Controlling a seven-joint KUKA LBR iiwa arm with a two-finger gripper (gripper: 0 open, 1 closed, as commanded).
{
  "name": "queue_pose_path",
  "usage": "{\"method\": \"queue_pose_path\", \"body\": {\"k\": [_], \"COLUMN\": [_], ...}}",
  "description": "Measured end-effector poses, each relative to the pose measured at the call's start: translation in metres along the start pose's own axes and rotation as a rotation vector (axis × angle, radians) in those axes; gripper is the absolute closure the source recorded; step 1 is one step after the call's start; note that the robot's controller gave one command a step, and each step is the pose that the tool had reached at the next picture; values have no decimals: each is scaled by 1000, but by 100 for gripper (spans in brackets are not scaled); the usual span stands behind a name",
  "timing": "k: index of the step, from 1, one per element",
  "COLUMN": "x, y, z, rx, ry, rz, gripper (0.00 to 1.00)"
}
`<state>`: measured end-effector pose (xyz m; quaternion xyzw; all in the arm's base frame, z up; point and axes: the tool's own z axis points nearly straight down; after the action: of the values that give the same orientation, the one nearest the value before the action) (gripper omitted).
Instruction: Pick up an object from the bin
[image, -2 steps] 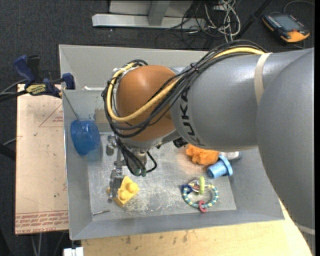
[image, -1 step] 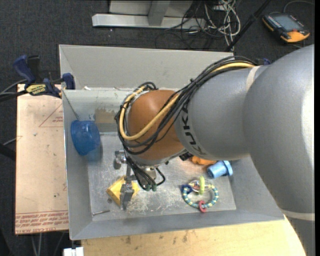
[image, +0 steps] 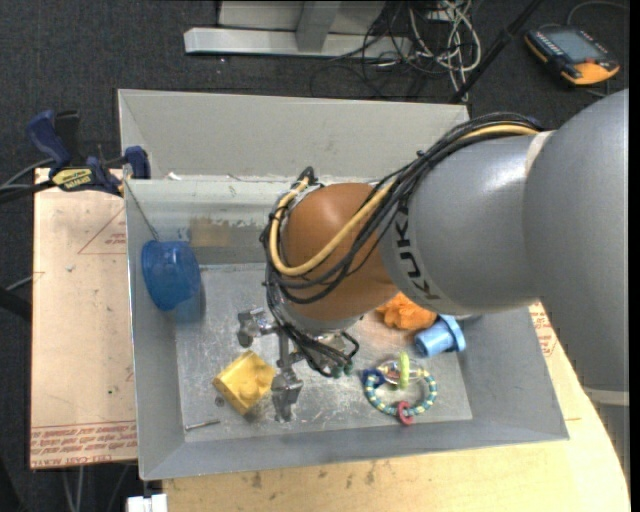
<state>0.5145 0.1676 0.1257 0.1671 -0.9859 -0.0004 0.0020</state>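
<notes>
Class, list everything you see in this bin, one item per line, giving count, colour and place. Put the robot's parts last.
cup: 1, blue, against the left wall
block: 1, yellow, front left
lump: 1, orange, right of centre
tube: 1, light blue, just right of the lump
beaded ring: 1, multicoloured, front right
bin: 1, grey metal, holding these
arm: 1, grey with orange cover, from the right
gripper: 1, dark, right beside the block
</notes>
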Motion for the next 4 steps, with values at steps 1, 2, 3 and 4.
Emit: {"method": "queue_pose_path", "body": {"k": [1, 2, 3, 4], "x": [2, -5, -7, -7], "y": [-17, -6, 2, 2], "z": [-13, 38, 51, 51], "rx": [1, 0, 1, 0], "ry": [-5, -10, -19, -19], "rz": [-42, 73, -18, -18], "gripper": [0, 0, 100, 100]}}
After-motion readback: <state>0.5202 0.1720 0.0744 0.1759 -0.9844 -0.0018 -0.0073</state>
